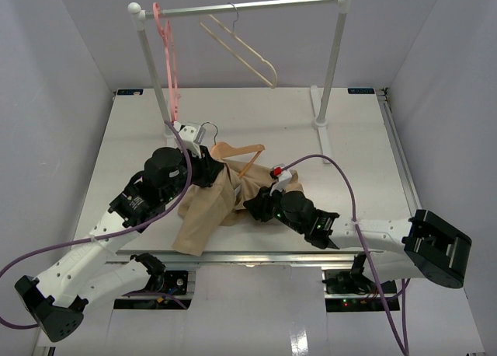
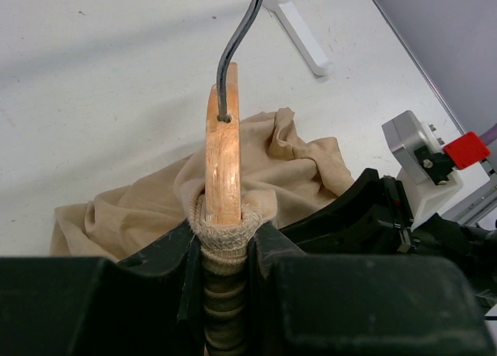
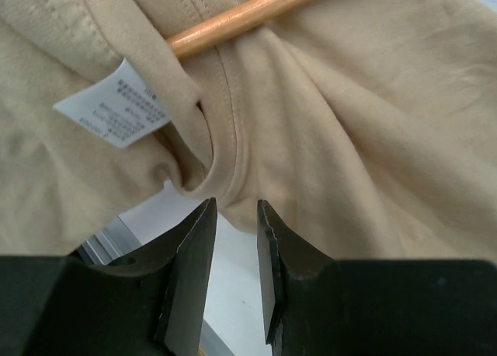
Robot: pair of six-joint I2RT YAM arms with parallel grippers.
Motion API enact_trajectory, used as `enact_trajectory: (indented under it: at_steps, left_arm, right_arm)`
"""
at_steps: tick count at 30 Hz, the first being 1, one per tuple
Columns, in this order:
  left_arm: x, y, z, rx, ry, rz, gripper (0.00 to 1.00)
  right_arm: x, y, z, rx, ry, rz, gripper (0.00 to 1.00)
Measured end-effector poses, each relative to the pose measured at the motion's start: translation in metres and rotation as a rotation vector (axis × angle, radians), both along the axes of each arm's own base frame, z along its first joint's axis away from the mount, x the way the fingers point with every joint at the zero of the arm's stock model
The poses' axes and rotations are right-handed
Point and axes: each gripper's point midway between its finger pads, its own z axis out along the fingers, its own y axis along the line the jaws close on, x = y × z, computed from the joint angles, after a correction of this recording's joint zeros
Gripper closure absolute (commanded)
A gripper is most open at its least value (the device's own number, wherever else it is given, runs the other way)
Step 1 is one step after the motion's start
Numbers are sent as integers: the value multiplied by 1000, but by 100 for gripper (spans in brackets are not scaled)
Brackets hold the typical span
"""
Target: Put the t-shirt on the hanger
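Hanging crumpled over the table [image 1: 365, 138] near its front edge, the shirt [image 1: 203, 216] sits between the two arms and spreads from the left gripper [image 2: 224, 230] down toward the bases. That left gripper is clamped on the hanger [image 2: 223, 158], which its wrist camera sees edge-on. The shirt's ribbed collar [image 2: 203, 220] is wrapped round the wood and caught in the same pinch. The hook [image 2: 242, 37] rises out of the top of the wood, away from the fingers. From above, one bare shoulder of the hanger pokes out of the cloth, tilted toward the rack [image 1: 334, 61]. Its other end is hidden under the shirt and the gripper.

The right gripper [image 3: 235, 208] sits low at the shirt's right side, pointing at the neck opening. Its jaws are parted by only a narrow slit. Bare table shows through that slit, and I see no cloth between them. Their tips are just beside the collar's folded edge. Beyond them the white label [image 3: 112, 103] hangs off the neck seam, its print too small to read. The crossbar [image 3: 248, 14] runs out from under a fold of cloth and crosses the shirt.

At the back, a pink hanger [image 1: 165, 45] and a cream hanger [image 1: 241, 58] hang from the rack, well apart from the shirt.
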Motion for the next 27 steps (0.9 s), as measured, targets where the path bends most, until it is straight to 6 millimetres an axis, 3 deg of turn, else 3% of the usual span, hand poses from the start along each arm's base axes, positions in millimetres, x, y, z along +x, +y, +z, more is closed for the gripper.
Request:
enact_trajectory:
  at_steps: [10, 19, 27]
  left_arm:
    - [0, 3, 0, 1, -16, 10, 100]
    - [0, 5, -2, 5, -26, 11, 100]
    - [0, 6, -1, 8, -34, 12, 100]
  right_arm:
    - [9, 21, -2, 40, 4, -50, 60]
    - [19, 29, 14, 68, -20, -113, 59]
    - [25, 38, 3, 28, 11, -149, 64]
